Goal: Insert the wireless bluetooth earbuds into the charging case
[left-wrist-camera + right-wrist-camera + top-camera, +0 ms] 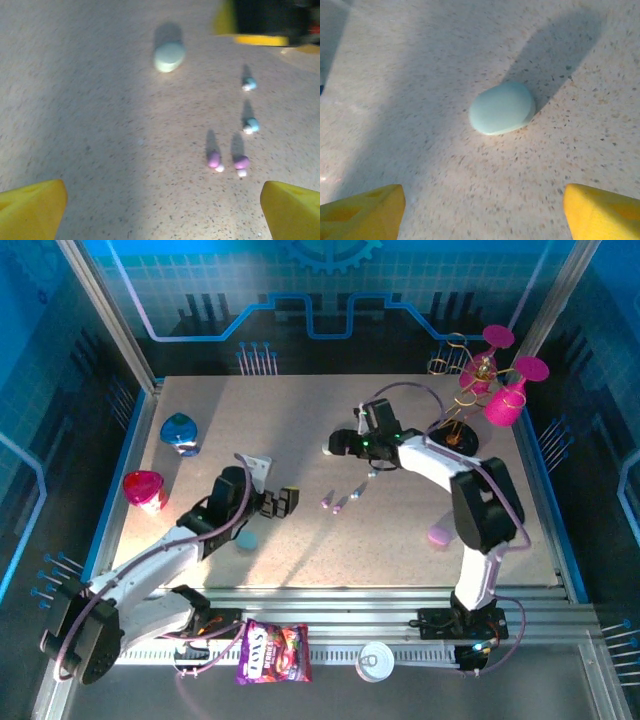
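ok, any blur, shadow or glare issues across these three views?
Left wrist: soft throughout; earbuds and pale case smeared, each throwing a shadow up-frame, dark band over the left side. Right wrist: sharpest; pale case crisp with a long shadow to its upper right, yellow jaws soft in the bottom corners. Top external: table bright in the middle, dim blue at the edges, earbuds barely resolved.

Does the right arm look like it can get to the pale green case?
Probably yes. The pale green case lies alone on the bare table, just ahead of the right end effector, whose jaws are open with nothing between them.
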Controlling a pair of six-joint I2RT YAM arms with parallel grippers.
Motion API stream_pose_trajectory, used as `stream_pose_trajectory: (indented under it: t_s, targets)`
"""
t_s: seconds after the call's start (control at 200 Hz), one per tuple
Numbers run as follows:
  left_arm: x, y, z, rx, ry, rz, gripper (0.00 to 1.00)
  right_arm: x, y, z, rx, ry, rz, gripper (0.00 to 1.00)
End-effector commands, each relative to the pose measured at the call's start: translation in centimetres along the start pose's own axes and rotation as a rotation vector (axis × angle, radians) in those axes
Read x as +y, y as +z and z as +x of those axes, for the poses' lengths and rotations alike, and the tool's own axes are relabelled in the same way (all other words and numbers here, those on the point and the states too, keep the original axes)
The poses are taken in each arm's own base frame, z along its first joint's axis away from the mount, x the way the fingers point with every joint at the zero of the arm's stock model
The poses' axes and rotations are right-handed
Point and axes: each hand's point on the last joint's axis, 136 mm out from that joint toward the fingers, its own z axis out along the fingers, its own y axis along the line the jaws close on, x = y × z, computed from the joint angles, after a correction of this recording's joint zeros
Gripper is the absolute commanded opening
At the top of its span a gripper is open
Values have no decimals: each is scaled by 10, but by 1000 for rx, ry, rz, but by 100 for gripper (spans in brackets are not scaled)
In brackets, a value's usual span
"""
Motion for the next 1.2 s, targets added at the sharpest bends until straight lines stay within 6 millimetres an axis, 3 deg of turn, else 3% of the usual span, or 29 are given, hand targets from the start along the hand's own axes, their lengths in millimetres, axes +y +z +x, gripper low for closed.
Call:
stream_pose_trajectory:
  t_s: [0.0,0.19,0.405,0.605,0.81,0.981,1.136,1.196]
  targets:
    - [35,-2,16,110,-278,-96,99,29,-21,15,-40,-225,-111,83]
    - [66,0,19,96,-542,-105,99,87,-30,78,-15,-574,-208,84]
    - [101,-5,19,20,-695,-173,99,155,-4,158,39,-822,-381,89]
    - [120,-16,17,-36,-771,-206,99,208,22,202,17,-963,-496,89]
    - [125,-18,20,-35,-789,-216,99,227,56,234,33,-1036,-522,88]
    - [125,-16,21,-37,-790,-208,99,233,70,241,42,-1047,-514,87]
    - [125,-16,21,-39,-788,-211,99,236,77,246,62,-1042,-528,74]
    - [125,-18,20,-43,-782,-213,99,236,79,248,68,-1044,-532,65]
